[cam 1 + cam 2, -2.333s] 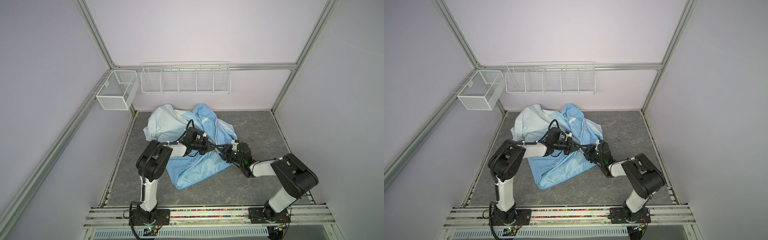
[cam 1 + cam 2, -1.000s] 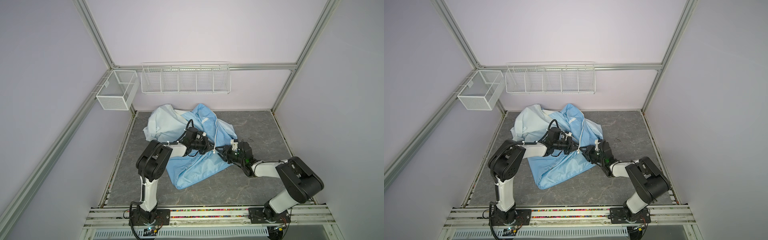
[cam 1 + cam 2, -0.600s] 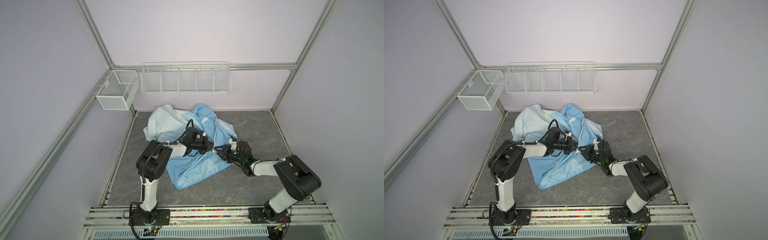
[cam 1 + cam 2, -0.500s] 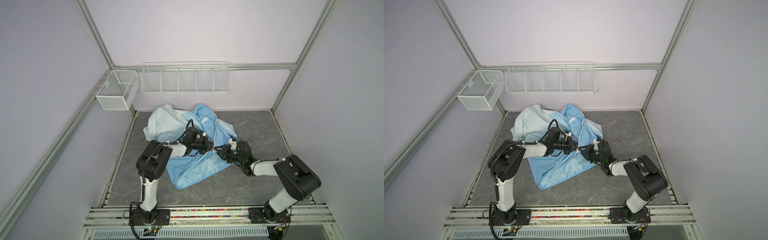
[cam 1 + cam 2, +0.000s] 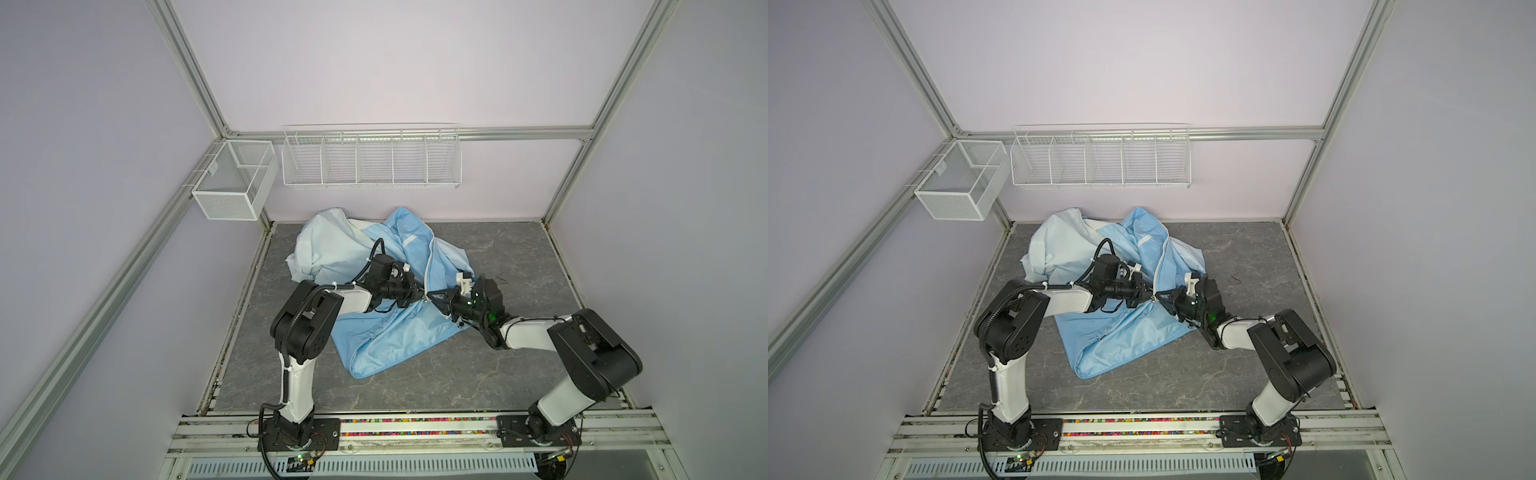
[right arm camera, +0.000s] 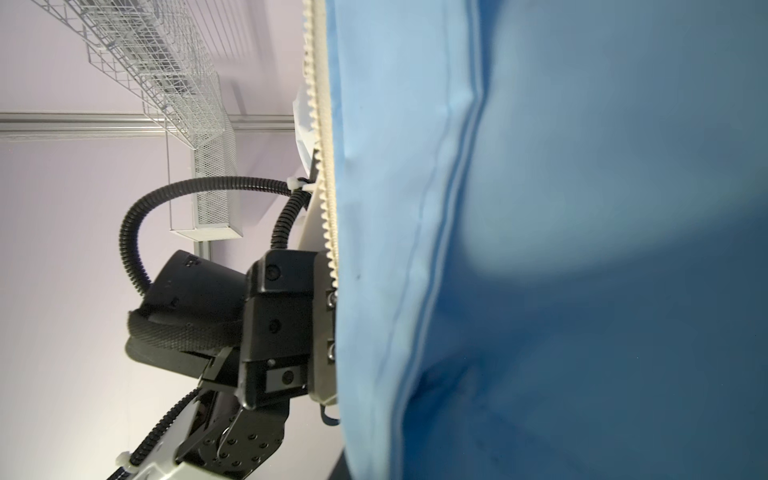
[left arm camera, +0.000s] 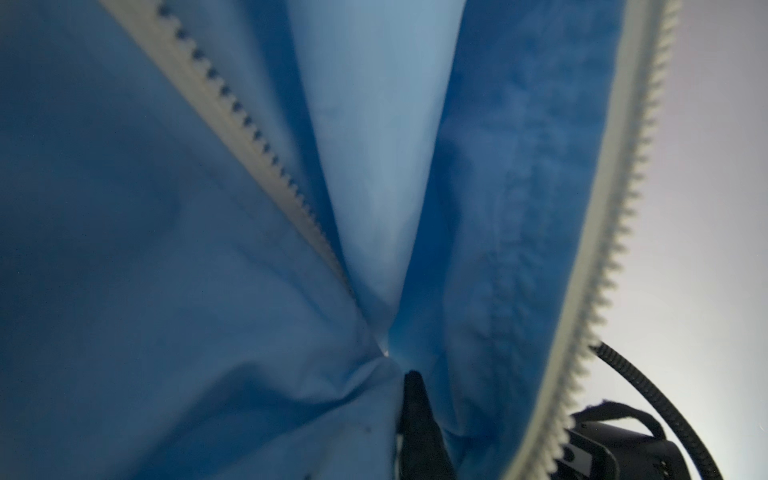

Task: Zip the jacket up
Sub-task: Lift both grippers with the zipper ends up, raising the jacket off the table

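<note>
The light-blue jacket (image 5: 390, 332) lies crumpled on the grey table (image 5: 519, 257), seen in both top views. Its white zipper (image 5: 429, 266) runs down its front to where my two grippers meet. My left gripper (image 5: 419, 296) is shut on the jacket's front edge. In the left wrist view one dark finger (image 7: 415, 399) shows amid blue cloth, between two separate rows of zipper teeth (image 7: 232, 112). My right gripper (image 5: 434, 299) faces it tip to tip, shut on the jacket. In the right wrist view, cloth (image 6: 540, 249) hides the right jaws.
A long white wire rack (image 5: 372, 156) hangs on the back wall and a small wire basket (image 5: 232, 183) on the left wall, above the table. Metal frame posts stand at the corners. A rail (image 5: 415, 428) runs along the front edge under both arm bases.
My right gripper has closed its jaws on the jacket, right beside the left gripper. The left gripper has stayed shut and in place.
</note>
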Tool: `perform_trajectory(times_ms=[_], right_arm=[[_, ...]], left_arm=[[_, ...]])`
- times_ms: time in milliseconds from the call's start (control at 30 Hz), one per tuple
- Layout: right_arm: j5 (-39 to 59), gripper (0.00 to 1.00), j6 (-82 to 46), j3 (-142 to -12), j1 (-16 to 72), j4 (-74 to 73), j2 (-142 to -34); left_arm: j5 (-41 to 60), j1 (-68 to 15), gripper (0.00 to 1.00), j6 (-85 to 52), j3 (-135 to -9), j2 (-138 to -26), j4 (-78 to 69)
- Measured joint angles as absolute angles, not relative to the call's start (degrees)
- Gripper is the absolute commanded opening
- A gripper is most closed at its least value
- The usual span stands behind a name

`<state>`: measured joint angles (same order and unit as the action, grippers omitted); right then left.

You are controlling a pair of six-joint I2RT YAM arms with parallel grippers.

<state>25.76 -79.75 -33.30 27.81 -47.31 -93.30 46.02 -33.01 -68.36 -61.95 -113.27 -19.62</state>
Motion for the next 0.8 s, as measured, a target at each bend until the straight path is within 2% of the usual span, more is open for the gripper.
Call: perform_trajectory(times_ms=[200,433,633,800], right_arm=[[29.2,0.06,-77.3,-38.9,25.8,-42.9,-93.3],[29.8,0.06,-66.0,-48.8,24.7,-24.2,-88.8],[28.2,0.06,-54.1,-56.7,23.7,-13.5,-85.1],[27.9,0.06,-46.8,-60.5,22.6,-10.5,-84.9]], left_arm=[[43.4,-29.6,0.0,-66.3,-58.5,-106.4,-14.4],[39.2,-26.9,0.0,-58.0,-58.1,-96.4,-0.6],[31.3,-26.9,0.0,-47.3,-64.8,-89.5,15.2],[23.7,-26.7,0.0,-37.8,-72.1,-84.2,22.7]])
